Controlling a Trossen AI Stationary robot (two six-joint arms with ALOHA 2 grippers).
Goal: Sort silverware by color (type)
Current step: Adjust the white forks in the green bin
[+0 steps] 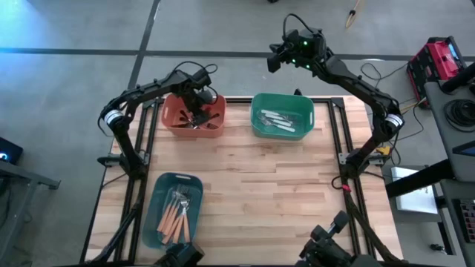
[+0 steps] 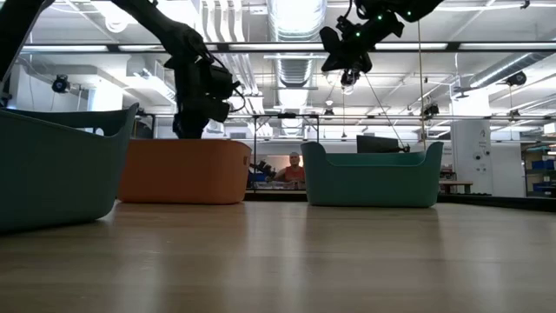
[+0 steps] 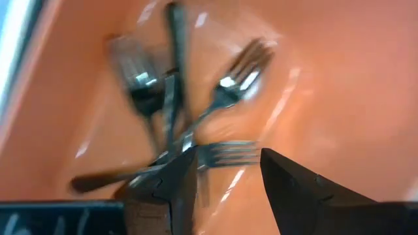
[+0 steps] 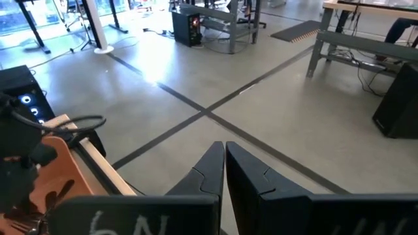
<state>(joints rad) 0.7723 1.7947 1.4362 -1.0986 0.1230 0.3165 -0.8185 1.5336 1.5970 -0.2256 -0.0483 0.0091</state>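
Note:
My left gripper [image 1: 199, 113] reaches down into the orange bin [image 1: 194, 127] at the table's far left, open, its fingertips [image 3: 228, 176] just over a loose pile of dark forks [image 3: 171, 111]. One fork's head [image 3: 225, 153] lies between the fingers. The green bin [image 1: 256, 127] beside it holds white-handled utensils [image 1: 280, 121]. The teal bin [image 1: 157, 222] at the near left holds orange-handled utensils [image 1: 177, 211]. My right gripper [image 1: 274, 61] is shut [image 4: 224, 163], raised high beyond the table's far edge. My left gripper comes from above, pointing down into the orange bin, with its open fingers [image 3: 176, 186] on either side of a dark fork's head. Whether they touch the fork, I cannot tell. The forks lie across one another in the bin.
The orange bin [image 2: 184, 172] and green bin [image 2: 369, 178] stand side by side at the far edge, the teal bin [image 2: 52, 165] close to the near edge. Bare wooden tabletop [image 1: 282, 193] spreads across the middle and right. A person sits far off in the room [image 2: 295, 168].

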